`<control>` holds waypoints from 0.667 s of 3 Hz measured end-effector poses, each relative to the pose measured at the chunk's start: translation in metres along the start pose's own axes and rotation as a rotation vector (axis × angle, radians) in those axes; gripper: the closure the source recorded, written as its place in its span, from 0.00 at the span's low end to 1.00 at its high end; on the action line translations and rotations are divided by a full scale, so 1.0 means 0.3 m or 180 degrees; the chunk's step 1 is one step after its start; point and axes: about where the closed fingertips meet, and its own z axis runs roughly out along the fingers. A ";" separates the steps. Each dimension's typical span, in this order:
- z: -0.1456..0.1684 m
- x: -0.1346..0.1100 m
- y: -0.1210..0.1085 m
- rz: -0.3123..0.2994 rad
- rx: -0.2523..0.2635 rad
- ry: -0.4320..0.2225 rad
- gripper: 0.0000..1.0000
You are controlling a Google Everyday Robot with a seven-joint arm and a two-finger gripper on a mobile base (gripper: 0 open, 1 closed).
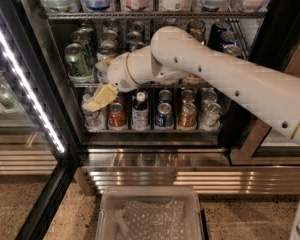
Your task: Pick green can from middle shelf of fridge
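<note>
The green can (76,61) stands at the front left of the middle shelf (88,84), with more green cans in a row behind it. My gripper (101,98), tan-tipped on a white wrist, hangs just below and to the right of that can, in front of the shelf's edge and the rack below. It does not touch the can. My white arm (225,79) comes in from the right and hides much of the middle shelf. The fridge (42,69) has its door open.
A white-silver can (106,54) stands right of the green row, and blue cans (217,31) at the far right. The lower rack holds a red can (116,116) and a small bottle (140,111). An LED strip (20,79) runs at left. A clear bin (150,211) sits on the floor.
</note>
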 end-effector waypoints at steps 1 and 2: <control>0.021 0.031 0.029 0.0054 0.0326 0.0094 0.13; 0.037 0.061 0.054 0.0033 0.0431 0.0214 0.03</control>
